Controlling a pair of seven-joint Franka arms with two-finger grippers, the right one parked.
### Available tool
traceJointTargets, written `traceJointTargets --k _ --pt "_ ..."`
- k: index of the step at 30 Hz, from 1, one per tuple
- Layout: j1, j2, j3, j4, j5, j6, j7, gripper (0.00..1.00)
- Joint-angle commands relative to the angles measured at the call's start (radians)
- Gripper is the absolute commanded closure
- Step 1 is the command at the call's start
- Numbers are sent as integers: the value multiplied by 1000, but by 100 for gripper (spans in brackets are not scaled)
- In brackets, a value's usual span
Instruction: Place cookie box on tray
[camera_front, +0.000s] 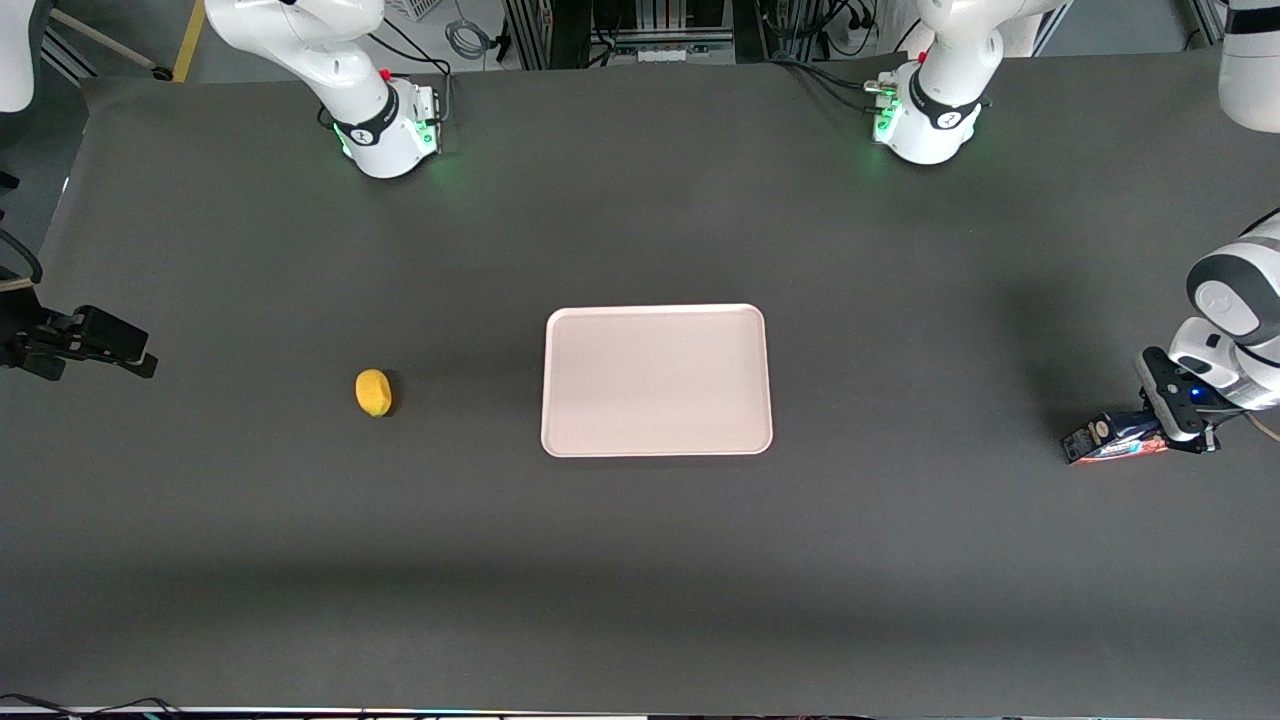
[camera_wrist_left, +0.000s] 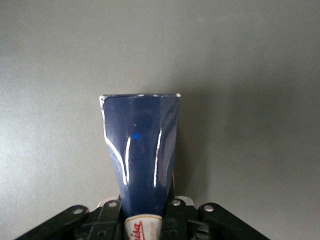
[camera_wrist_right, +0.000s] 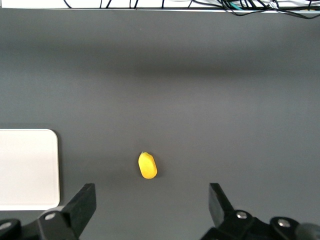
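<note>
Hand (camera_front: 1178, 432) sits at the working arm's end of the counter (camera_front: 900, 560), well above it, fingers clamped on one end of the box (camera_front: 1112, 441). The carton walls pinch inward at the grip in the wrist view, so I'd say the squeeze is firm enough. Box (camera_wrist_left: 142, 150) sticks out from the hand toward the tray (camera_front: 656, 380), held in the air, clear of the counter. Tray is well apart, mid-counter, empty. To do it well: carry level, set down inside the rim before releasing.

cookie box (camera_front: 1112, 441) — navy, red-orange print | tray (camera_front: 656, 380) — pale pink | lump (camera_front: 373, 392) yellow | table (camera_front: 640, 560) dark grey
</note>
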Motion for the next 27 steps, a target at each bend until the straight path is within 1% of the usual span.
traceJointTargets --k 1,5,11,18,27 --pt "-1 -43 -26 2 -15 -13 -62 72" --pt "-1 -79 -52 6 -15 -76 -170 71" --pt "-13 -120 -95 29 -16 -206 -393 71" --pt "-70 -162 -137 34 -15 -248 -658 71" --pt "-123 -226 -223 45 -15 -309 -1054 72"
